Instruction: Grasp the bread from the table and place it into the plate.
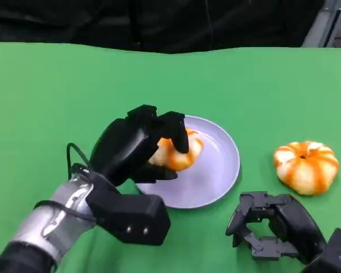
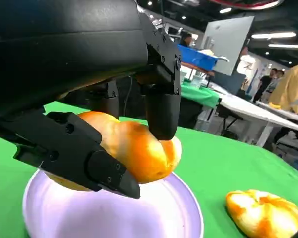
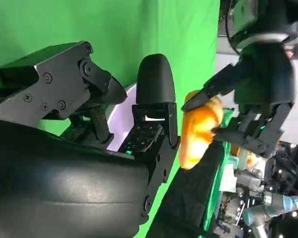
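My left hand (image 1: pixel 137 149) holds an orange-and-white glazed bread (image 1: pixel 178 152) over the lavender plate (image 1: pixel 216 170), with fingers above and below it. In the left wrist view the bread (image 2: pixel 134 151) sits pinched between my black fingers (image 2: pixel 161 101) just above the plate (image 2: pixel 114 215). The right wrist view shows the same bread (image 3: pixel 198 129) in the left hand (image 3: pixel 253 104). My right hand (image 1: pixel 273 224) rests on the table near the front edge with fingers curled in and nothing in them.
A second, pumpkin-shaped orange bread (image 1: pixel 306 166) lies on the green table (image 1: pixel 57 96) to the right of the plate, also as the second bread (image 2: pixel 263 213). People and tables stand in the background of the left wrist view.
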Available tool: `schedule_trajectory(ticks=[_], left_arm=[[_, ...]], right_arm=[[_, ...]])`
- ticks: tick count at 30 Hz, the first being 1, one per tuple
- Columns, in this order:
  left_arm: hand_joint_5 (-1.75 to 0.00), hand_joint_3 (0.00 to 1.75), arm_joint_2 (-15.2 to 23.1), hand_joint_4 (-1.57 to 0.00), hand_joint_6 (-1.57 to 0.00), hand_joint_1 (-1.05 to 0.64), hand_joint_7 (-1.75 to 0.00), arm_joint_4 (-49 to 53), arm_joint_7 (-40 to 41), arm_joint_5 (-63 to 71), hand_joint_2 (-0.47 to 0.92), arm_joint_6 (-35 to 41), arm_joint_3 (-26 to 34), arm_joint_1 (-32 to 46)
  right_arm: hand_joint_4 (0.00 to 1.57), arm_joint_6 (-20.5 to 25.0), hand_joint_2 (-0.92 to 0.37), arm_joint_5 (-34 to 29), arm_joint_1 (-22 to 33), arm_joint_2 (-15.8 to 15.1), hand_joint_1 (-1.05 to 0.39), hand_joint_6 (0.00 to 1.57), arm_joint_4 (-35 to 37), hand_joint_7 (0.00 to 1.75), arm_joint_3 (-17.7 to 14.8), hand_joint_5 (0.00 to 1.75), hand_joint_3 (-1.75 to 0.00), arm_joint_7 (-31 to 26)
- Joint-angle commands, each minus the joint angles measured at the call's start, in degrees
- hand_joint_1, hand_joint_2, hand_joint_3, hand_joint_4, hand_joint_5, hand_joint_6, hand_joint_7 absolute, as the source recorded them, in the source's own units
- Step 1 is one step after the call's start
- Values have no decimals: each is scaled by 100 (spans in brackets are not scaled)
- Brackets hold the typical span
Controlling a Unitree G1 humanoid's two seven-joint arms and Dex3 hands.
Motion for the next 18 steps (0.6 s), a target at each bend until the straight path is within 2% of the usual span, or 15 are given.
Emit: schedule_trajectory(ticks=[1, 17, 18], left_arm=[[-175, 0, -57, -52, -56, -18, -146, 427, 60, -19, 90, -87, -48, -305], [-173, 0, -204, -50, -58, -17, -139, 1114, 98, -12, 91, -211, -140, -647], [-160, 0, -267, -53, -66, -14, -114, 1316, 67, -5, 88, -211, -187, -757]], right_arm=[[93, 79, -65, 31, 39, -50, 8, 97, -90, 104, 0, 139, -94, -24], [95, 93, -63, 58, 53, -21, 9, 97, -113, 105, 14, 138, -96, -20], [95, 96, -61, 83, 56, 0, 8, 97, -112, 106, 18, 138, -97, -2]])
